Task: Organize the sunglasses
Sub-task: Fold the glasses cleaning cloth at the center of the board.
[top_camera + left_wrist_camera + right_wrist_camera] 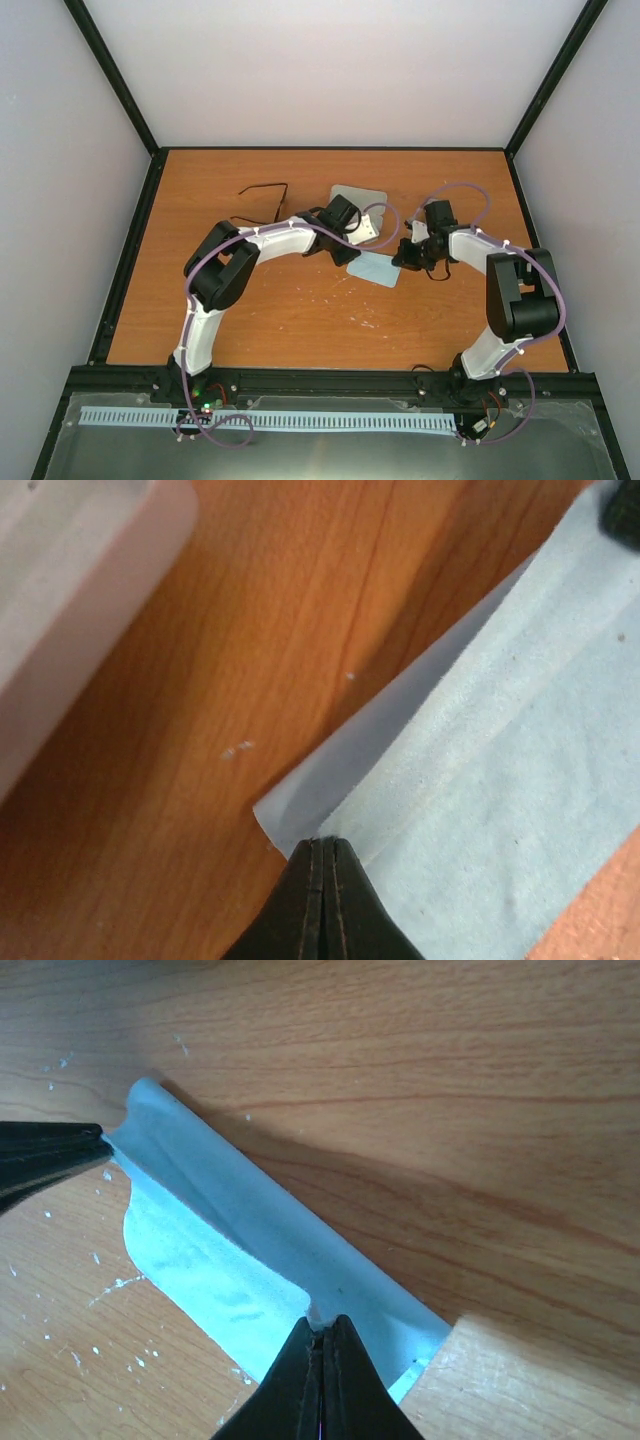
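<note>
The black sunglasses (262, 200) lie on the table at the back left, apart from both grippers. I cannot make out the reddish-brown sunglasses. A pale blue cloth (376, 268) lies at the table's middle, partly folded over. My left gripper (350, 252) is shut on one corner of the cloth (480, 740), shown in the left wrist view (325, 845). My right gripper (405, 256) is shut on the opposite edge of the cloth (230, 1250), shown in the right wrist view (322, 1328). The left gripper's fingertips (50, 1150) show at the left of the right wrist view.
An open pale case lies behind the grippers. It also shows in the left wrist view (70, 580). Black frame rails edge the table (300, 320).
</note>
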Robot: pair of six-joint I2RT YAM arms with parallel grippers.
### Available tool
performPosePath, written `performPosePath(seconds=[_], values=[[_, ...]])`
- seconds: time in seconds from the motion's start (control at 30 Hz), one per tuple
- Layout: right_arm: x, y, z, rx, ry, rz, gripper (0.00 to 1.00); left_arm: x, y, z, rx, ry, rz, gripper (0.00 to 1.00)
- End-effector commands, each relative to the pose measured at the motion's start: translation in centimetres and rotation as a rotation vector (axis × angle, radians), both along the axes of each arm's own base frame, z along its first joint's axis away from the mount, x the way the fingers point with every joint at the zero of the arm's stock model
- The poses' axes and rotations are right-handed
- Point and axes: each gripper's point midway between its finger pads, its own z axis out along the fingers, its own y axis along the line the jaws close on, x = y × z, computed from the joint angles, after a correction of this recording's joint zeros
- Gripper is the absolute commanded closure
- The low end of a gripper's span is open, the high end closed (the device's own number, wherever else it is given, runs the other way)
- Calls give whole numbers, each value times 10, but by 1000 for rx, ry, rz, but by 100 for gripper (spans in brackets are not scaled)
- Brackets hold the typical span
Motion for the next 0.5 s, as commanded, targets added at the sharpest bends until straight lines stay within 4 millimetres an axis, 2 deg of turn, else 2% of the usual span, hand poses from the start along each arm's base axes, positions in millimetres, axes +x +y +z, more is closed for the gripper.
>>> performPosePath(seconds=[0.0, 0.23, 0.47], values=[[-4, 8, 7, 24, -26, 29, 97, 0, -3, 23, -62, -20, 11, 100], [-19, 18, -4, 25, 12, 56, 97, -7, 2, 25, -68, -16, 12, 99], [-30, 16, -13, 21, 33, 48, 97, -15, 2, 21, -80, 12, 10, 99]])
